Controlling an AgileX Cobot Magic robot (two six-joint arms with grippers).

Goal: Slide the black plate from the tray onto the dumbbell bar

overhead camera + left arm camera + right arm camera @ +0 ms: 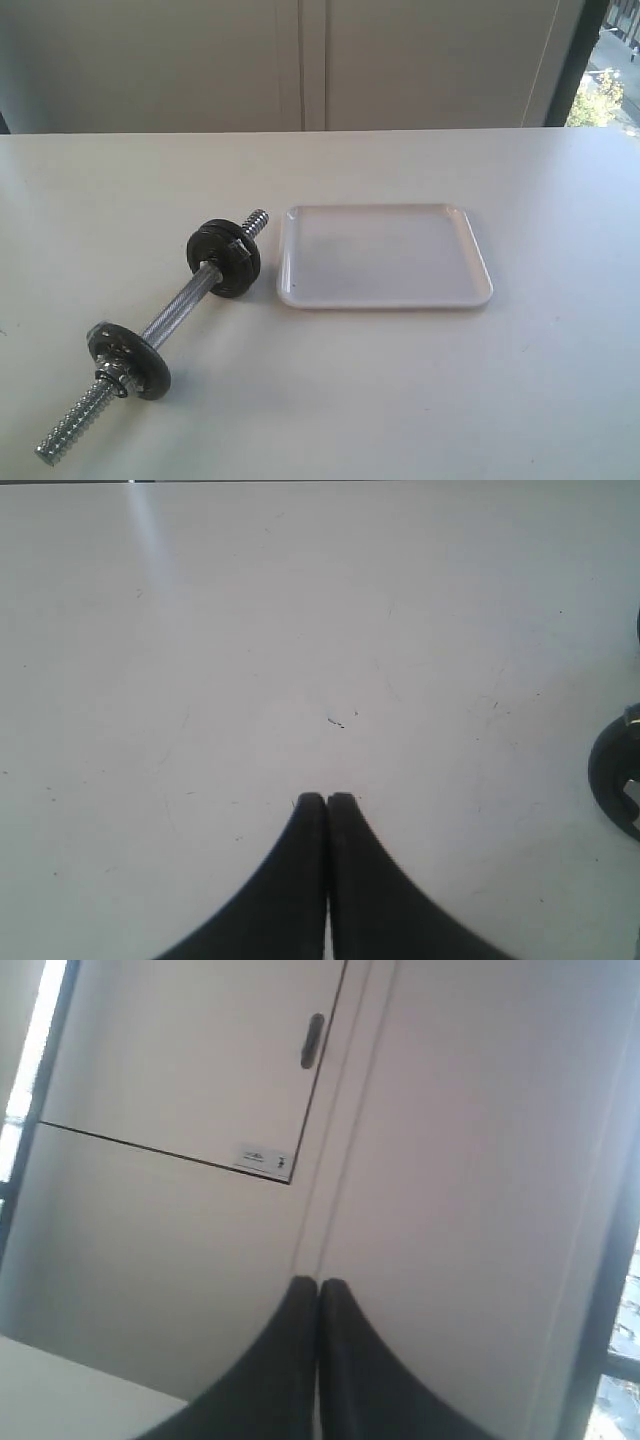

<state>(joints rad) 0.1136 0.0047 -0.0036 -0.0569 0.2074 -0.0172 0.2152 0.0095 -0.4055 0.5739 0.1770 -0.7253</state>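
The white tray (440, 290) lies right of centre with nothing in it. Left of it the dumbbell bar (178, 314) lies diagonally on the table. Near its tray-side threaded end a deep-black plate (243, 266) sits on the bar against a greyer disc (210, 238). Another grey disc (128, 358) sits near the bar's other end. Neither gripper shows in the exterior view. My left gripper (327, 798) is shut and empty over bare table, with a dark disc edge (610, 778) off to one side. My right gripper (318, 1282) is shut and empty, facing a cabinet.
A pale cabinet door with a handle (312, 1041) and a small label (264, 1159) fills the right wrist view. A window (598, 95) is at the exterior view's far right. The table's back edge (320, 131) meets the wall.
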